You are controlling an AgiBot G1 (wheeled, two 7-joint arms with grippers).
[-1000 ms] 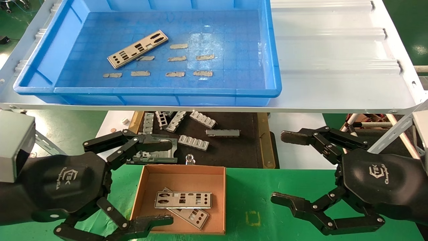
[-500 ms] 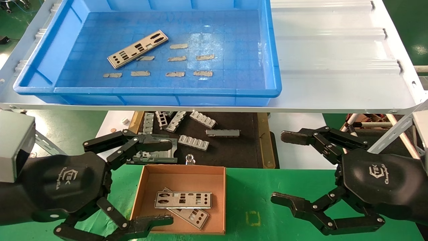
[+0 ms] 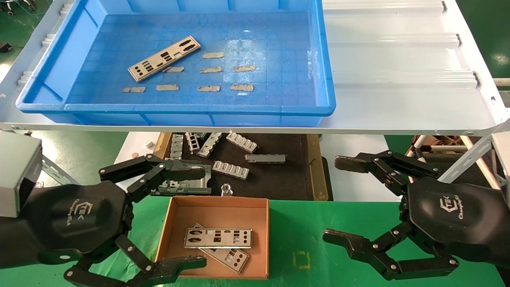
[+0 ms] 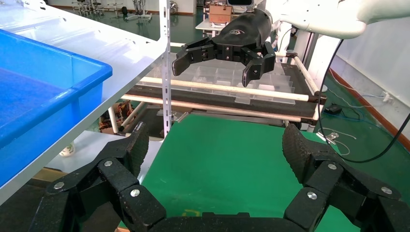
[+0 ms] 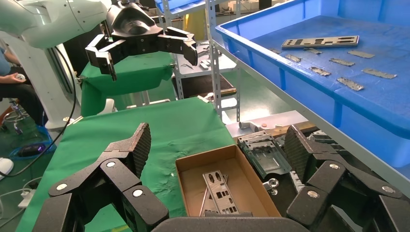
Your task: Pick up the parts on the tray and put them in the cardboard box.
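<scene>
One silver plate [image 3: 163, 58] lies in the blue tray [image 3: 199, 108] on the white shelf, also seen in the right wrist view [image 5: 320, 42]. Two plates [image 3: 218, 238] lie crossed in the cardboard box [image 3: 175, 215] on the green table below; the right wrist view shows them too [image 5: 216, 189]. My left gripper [image 3: 199, 217] is open and empty beside the box's left side. My right gripper [image 3: 338, 199] is open and empty over the green table to the right of the box.
Several torn grey tape strips [image 3: 210, 70] lie on the tray floor. Grey ribbed brackets [image 3: 230, 169] and a metal frame sit on the black mat [image 3: 275, 179] behind the box, under the shelf. The shelf's front edge [image 3: 358, 129] is behind both grippers.
</scene>
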